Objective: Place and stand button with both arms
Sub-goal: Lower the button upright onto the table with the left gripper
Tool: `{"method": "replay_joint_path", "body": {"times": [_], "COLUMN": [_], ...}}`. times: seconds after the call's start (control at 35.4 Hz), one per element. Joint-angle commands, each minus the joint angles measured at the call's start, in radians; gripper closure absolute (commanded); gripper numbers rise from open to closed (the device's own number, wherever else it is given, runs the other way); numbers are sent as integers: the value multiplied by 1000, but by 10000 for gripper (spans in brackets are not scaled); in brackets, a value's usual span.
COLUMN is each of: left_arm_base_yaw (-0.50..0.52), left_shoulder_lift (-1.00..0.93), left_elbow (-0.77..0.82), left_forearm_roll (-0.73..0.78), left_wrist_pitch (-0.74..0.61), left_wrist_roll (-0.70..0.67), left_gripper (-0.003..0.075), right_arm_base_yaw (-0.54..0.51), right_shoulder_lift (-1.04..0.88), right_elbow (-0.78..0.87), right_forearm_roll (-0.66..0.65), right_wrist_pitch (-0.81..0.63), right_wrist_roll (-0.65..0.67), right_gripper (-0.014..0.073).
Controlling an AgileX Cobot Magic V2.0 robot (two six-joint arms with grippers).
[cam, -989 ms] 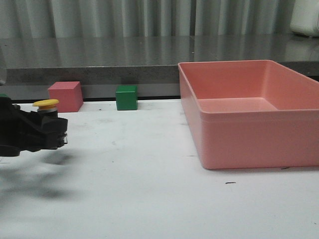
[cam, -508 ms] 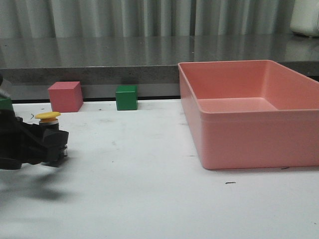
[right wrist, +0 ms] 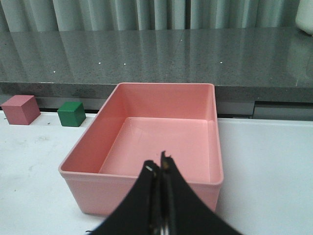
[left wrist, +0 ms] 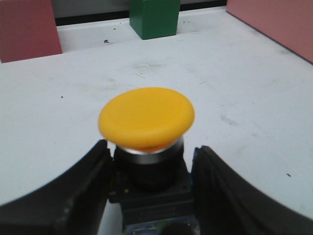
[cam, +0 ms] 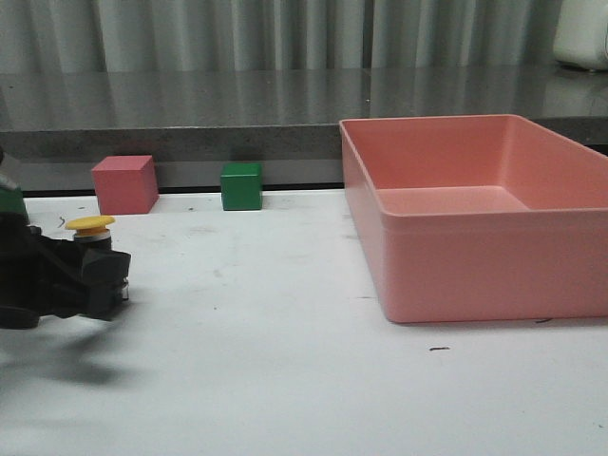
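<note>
The button (cam: 92,231) has a yellow mushroom cap, a black collar and a dark boxy base. It stands upright, cap up, at the far left of the white table. My left gripper (cam: 106,275) is shut on its base, low over the table. In the left wrist view the button (left wrist: 146,117) sits between the two black fingers of the left gripper (left wrist: 151,148), which press on both sides of the base. I cannot tell whether the base touches the table. My right gripper (right wrist: 159,166) is shut and empty, in front of the pink bin; it is out of the front view.
A large pink bin (cam: 475,256) stands on the right half of the table, also in the right wrist view (right wrist: 98,191). A pink cube (cam: 124,183) and a green cube (cam: 241,186) sit at the table's back edge, below a grey counter.
My left gripper has come down toward the table with the button in it, mostly in the first half second. The bin and cubes have not moved.
</note>
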Motion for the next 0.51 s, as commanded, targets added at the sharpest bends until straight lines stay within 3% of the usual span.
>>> {"method": "replay_joint_path", "body": {"times": [0.0,0.14,0.34,0.48], "left_arm_base_yaw": [0,0,0,0], "left_shoulder_lift": [-23,-23,-40,-100], "left_elbow": [6,11,11,13], "left_forearm_roll": [-2,-2,2,40], "left_wrist_pitch": [-195,-195,-195,-189], "left_wrist_roll": [0,0,0,0], "left_gripper": [422,362,206,183], "right_arm_base_yaw": [-9,-9,-9,-9], "right_shoulder_lift": [11,11,11,11], "right_elbow": [-25,-25,-25,-25], "right_forearm_roll": [-15,-15,-15,-15], "right_wrist_pitch": [-80,-80,-80,-80], "right_wrist_roll": [-10,-10,-10,-10], "right_gripper": [664,664,664,664]}}
